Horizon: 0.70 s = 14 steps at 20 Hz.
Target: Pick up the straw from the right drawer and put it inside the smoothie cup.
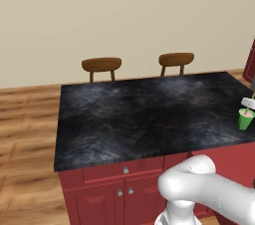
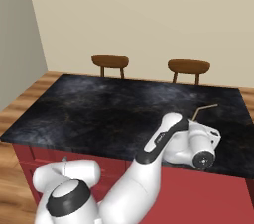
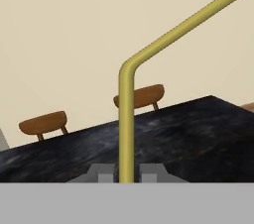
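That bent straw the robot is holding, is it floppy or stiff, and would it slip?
The straw probably is stiff: it stands up from the gripper and keeps its angled top unsupported. Being so thin and smooth-looking, it might twist or slide between the fingertips. It likely weighs very little.

Even, bright rendered light with no cast shadows or glare, everything sharp, edges slightly jagged and undistorted.

Kitchen: island counter [image 1: 149, 114], stools [image 1: 101, 64]

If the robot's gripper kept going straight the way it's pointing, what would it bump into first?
Probably nothing soon. The gripper, holding the straw, points out over the black counter toward two wooden chairs and the beige wall. A chair back or the wall might come first; depth is hard to judge.
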{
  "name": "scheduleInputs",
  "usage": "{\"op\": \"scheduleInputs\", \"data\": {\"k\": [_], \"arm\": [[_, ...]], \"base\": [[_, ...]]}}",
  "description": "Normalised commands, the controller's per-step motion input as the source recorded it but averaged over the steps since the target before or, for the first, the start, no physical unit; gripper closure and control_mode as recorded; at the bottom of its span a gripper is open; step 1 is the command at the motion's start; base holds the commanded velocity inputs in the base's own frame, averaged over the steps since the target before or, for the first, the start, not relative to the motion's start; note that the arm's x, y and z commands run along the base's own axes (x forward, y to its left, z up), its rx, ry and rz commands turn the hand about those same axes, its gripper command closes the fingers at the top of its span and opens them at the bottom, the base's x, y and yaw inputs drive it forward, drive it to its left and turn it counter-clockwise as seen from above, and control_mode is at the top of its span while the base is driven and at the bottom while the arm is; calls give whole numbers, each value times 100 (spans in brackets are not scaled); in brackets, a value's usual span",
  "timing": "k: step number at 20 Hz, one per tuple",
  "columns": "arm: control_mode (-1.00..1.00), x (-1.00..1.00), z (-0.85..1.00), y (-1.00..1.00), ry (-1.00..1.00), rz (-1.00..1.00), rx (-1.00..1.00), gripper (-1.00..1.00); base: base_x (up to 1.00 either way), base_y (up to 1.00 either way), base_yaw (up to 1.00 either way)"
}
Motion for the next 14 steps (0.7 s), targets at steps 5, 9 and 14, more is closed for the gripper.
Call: {"op": "scheduleInputs", "data": {"k": [5,9,14], "arm": [[-100,13,4,-13,0,0,0,100],[-100,14,-14,-24,0,0,0,100],[-100,6,-25,-40,0,0,0,100]], "base": [[0,0,0],[0,0,0],[0,0,0]]}}
